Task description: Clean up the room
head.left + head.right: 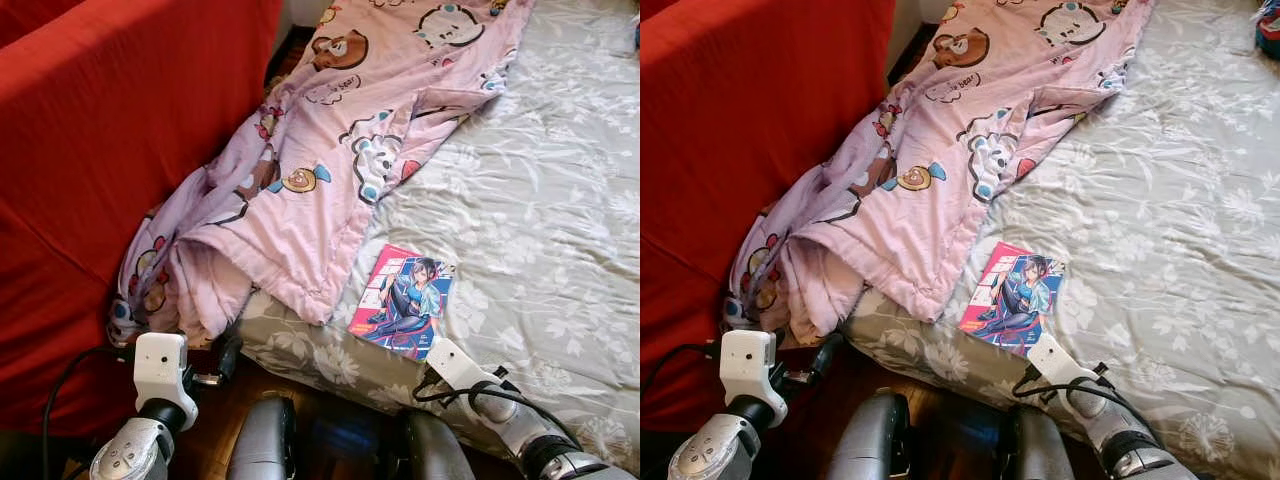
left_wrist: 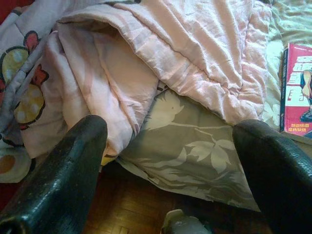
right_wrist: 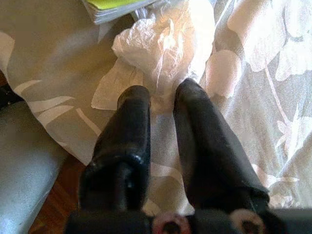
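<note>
Nearest, at the bed's near edge: right gripper (image 3: 163, 92), fingers drawn almost together with only a narrow gap, tips at the near fringe of a crumpled tissue (image 3: 165, 44). Not gripped yet. Bulk of the tissue straight ahead of the fingertips on the grey floral sheet (image 1: 540, 200), no clear long axis, just a loose wad. Beyond it, a corner of the comic book (image 1: 402, 300), flat on the sheet, long side running away from the robot.

Off to the left and lower, by the bed corner over the wooden floor (image 2: 122, 214): left gripper (image 2: 170, 146), fingers spread wide, holding nothing, facing the hanging fold of the pink cartoon blanket (image 1: 330, 150). Clearly the farther arm from the tissue; right arm the one placed for it.

Farther back, blanket draped along the bed toward the red sofa (image 1: 90, 120).
</note>
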You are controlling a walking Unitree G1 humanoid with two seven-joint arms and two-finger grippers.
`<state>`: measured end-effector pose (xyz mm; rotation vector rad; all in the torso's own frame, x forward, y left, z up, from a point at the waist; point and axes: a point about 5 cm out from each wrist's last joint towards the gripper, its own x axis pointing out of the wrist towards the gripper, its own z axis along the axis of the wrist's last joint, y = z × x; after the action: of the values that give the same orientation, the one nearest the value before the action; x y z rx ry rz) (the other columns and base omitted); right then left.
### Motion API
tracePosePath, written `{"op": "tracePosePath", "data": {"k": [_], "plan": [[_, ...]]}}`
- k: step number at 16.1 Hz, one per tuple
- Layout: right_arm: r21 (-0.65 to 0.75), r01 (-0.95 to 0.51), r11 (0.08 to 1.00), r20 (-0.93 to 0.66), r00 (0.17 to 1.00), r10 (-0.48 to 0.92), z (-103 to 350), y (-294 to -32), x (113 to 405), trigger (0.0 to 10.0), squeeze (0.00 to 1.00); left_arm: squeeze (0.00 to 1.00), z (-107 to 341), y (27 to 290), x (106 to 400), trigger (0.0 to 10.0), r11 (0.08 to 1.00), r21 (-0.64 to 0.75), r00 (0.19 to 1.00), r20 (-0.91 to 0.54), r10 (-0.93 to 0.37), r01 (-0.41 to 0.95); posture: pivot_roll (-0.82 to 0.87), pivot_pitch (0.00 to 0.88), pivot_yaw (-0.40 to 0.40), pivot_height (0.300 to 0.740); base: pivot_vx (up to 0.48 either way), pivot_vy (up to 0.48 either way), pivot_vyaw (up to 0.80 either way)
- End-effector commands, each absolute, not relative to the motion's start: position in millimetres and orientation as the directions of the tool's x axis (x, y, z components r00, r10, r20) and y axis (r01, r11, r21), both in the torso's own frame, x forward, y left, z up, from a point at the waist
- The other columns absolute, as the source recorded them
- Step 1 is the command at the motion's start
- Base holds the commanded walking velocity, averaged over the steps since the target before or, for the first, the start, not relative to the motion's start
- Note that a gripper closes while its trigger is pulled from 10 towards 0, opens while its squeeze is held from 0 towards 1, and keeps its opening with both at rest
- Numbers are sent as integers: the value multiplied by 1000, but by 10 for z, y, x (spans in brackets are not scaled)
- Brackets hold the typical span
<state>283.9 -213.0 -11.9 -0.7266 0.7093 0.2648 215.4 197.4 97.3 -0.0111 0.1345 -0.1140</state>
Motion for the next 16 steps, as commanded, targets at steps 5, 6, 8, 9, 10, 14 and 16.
{"op": "tracePosePath", "data": {"k": [5, 6, 8, 9, 10, 14, 16], "plan": [[-494, -475, 728, -714, 699, -28, -264, -2107, 2683, 0, 0, 0, 930, 2005, 2118, 10000, 994, 7, 980, -170, -102, 105, 230, 297, 71, 645, 0, 0, 0], [-494, -475, 728, -714, 699, -28, -266, -2103, 2682, 0, 0, 0, 926, 2005, 2130, 10000, 994, 8, 980, -170, -102, 105, 228, 293, 71, 645, 0, 0, 0], [-501, -461, 732, -708, 705, -40, -262, -2110, 2686, 0, 0, 0, 920, 2005, 2156, 10000, 995, 9, 981, -167, -100, 103, 225, 283, 67, 645, 0, 0, 0], [-507, -439, 742, -697, 716, -52, -248, -2122, 2699, 0, 0, 0, 908, 2000, 2188, 10000, 995, 9, 981, -166, -98, 101, 215, 268, 58, 645, 0, 0, 0], [-494, -378, 783, -673, 736, -69, -227, -2141, 2716, 0, 0, 0, 895, 1994, 2222, 10000, 995, 7, 983, -160, -95, 97, 204, 253, 53, 645, 0, 0, 0], [-326, -13, 945, -498, 852, -160, -101, -2220, 2768, 0, 0, 0, 809, 1955, 2416, 10000, 997, -8, 987, -141, -80, 79, 151, 177, 36, 645, 0, 0, 0], [-196, 75, 978, -421, 894, -153, -109, -2133, 2691, 0, 0, 0, 759, 1944, 2520, 10000, 997, -15, 988, -135, -75, 74, 108, 129, 28, 645, 0, 0, 0]]}}
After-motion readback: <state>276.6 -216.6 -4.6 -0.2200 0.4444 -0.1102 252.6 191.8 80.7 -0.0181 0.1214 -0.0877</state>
